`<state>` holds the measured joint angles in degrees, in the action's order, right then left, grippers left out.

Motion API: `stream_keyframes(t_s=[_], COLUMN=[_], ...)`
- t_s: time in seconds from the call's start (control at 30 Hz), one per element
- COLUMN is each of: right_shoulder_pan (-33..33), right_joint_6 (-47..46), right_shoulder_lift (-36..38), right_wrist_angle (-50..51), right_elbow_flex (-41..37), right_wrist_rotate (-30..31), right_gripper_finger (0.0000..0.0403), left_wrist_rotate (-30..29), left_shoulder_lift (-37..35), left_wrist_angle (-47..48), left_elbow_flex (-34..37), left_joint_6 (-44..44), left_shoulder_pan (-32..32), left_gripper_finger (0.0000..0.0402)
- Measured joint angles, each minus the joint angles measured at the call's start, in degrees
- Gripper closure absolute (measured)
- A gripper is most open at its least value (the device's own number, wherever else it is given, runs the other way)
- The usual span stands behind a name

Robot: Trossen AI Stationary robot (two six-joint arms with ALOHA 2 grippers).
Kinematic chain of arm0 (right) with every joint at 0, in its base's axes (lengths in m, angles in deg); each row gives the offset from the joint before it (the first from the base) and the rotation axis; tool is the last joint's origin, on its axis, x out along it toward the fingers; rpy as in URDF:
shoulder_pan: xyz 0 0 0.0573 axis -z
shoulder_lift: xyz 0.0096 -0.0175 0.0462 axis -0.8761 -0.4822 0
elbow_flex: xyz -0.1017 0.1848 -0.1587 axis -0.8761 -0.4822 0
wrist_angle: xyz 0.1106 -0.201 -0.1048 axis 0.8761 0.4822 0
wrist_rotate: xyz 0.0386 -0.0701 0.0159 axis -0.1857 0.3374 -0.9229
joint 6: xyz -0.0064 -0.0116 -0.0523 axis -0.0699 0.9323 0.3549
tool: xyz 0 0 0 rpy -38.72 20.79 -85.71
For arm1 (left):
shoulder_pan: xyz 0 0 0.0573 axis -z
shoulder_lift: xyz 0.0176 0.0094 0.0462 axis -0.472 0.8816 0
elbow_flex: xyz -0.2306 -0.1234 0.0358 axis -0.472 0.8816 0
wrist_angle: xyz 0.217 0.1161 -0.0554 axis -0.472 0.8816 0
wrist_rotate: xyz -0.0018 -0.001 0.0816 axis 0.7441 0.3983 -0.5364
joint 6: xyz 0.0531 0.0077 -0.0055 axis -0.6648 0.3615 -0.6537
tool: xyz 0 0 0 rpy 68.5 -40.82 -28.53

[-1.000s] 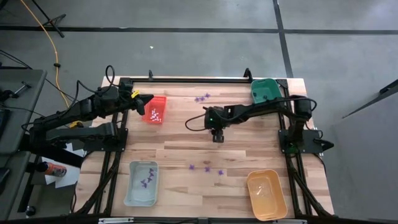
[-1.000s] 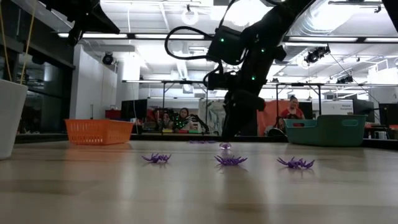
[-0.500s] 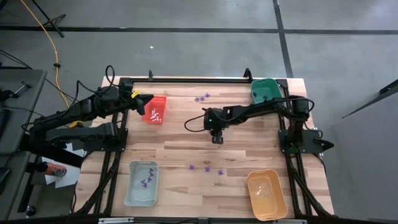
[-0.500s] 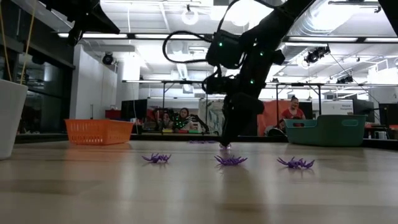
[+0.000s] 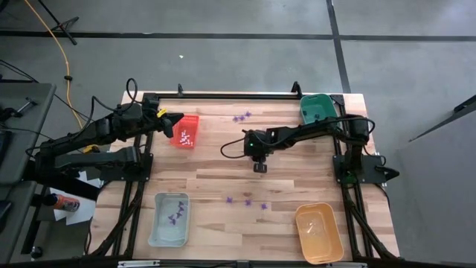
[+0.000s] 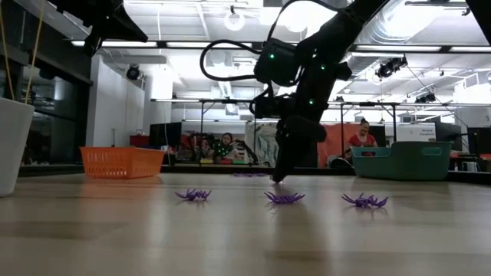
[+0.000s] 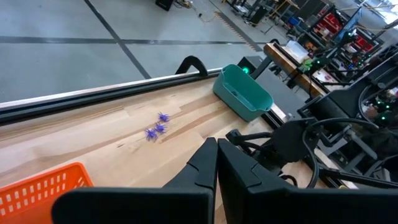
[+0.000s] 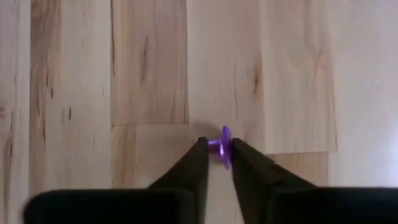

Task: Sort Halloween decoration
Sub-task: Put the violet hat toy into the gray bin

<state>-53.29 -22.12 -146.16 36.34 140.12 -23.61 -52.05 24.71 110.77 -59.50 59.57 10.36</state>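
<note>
Pinching a tiny purple Halloween decoration (image 8: 222, 146) between right gripper (image 8: 216, 152) fingertips at mid-table on the wooden table (image 5: 216, 175), with left gripper (image 7: 216, 163) clenched empty, hovering beside the red tray (image 5: 186, 131).

the right gripper (image 5: 259, 168) is sitting at the table's (image 5: 297, 179) middle, tips down on the boards, with one tiny decoration piece (image 8: 224, 147) lying between its fingertips. toward the front edge from it, three spider pieces (image 5: 248, 201) are lying in a row. behind it, three more pieces (image 5: 241, 116) are lying near the back rail. the left gripper (image 5: 177, 121) is hanging off to its left, over a tray (image 5: 195, 119) holding small pieces.
</note>
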Motion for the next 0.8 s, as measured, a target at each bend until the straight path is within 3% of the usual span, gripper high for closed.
stream_keyframes(t_s=[0.1,0.43,0.57,0.8], right_shoulder_pan=[0.0,-0.9,-1.4,-3.2], right_joint_6=[-2.1,-8.9,-11.2,-24.6], right_shoulder_lift=[0.1,6.8,13.4,30.5], right_wrist_angle=[0.0,8.3,8.0,1.9], right_elbow_flex=[0.0,-0.8,-6.9,-22.5], right_wrist_rotate=[0.8,2.4,2.2,2.9], right_gripper_finger=[0.0391,0.0401,0.0402,0.0402], left_wrist_rotate=[0.0,0.0,0.2,1.3], left_shoulder_lift=[0.0,0.9,3.2,9.9], left_wrist_angle=[0.0,-0.1,-1.7,-8.1], left_elbow_flex=[0.0,0.0,0.0,0.0], left_joint_6=[0.0,-0.7,-1.6,-5.0], left_shoulder_pan=[0.0,0.0,0.0,0.0], left_gripper_finger=[0.0401,0.0401,0.0401,0.0401])
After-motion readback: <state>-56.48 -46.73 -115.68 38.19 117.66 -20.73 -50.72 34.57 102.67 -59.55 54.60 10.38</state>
